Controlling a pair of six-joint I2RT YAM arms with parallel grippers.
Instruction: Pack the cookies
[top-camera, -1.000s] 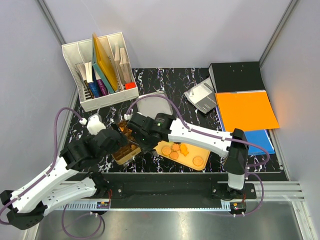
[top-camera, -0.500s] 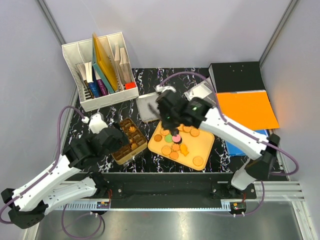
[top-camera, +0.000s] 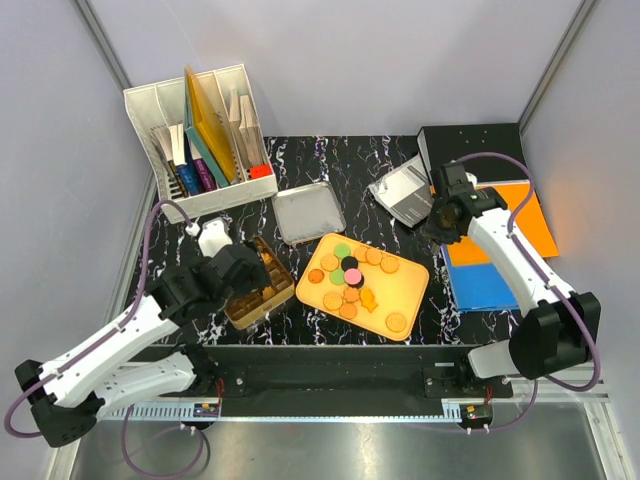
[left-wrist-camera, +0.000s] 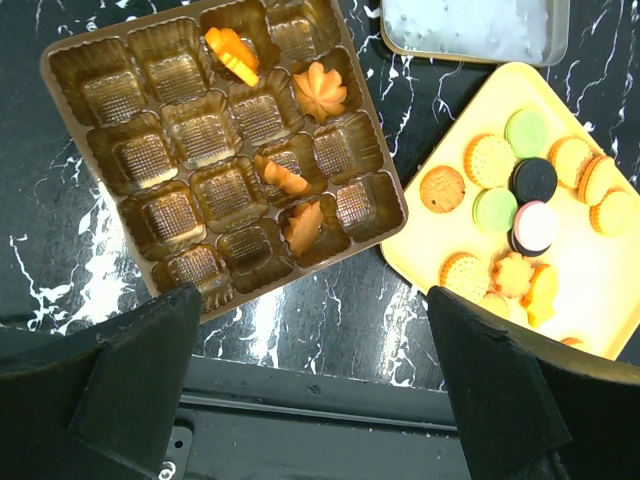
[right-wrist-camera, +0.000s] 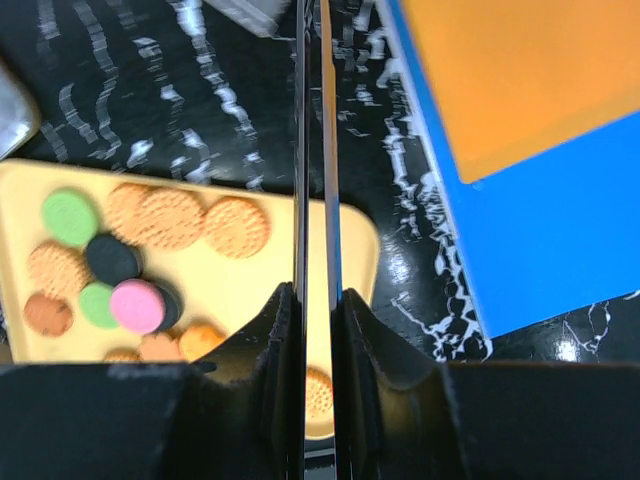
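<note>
Cookies (left-wrist-camera: 535, 180) are lying just right of the wide-open, empty left gripper (left-wrist-camera: 312, 340). Right gripper (top-camera: 437, 226), nearly closed on something thin, is hovering farther off.

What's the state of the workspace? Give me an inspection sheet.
Surface: black marbled table.
Job's things: cookies on yellow tray; four in brown box, most cells empty.
Clutter: tin, file rack, binder, orange folder, blue folder, grey item.
Grippers: left gripper open by brown box; right gripper nearly closed on something thin, beside folders.
Cables: purple cables loop off both arms.
Surroundings: grey walls; nothing else seen.
</note>
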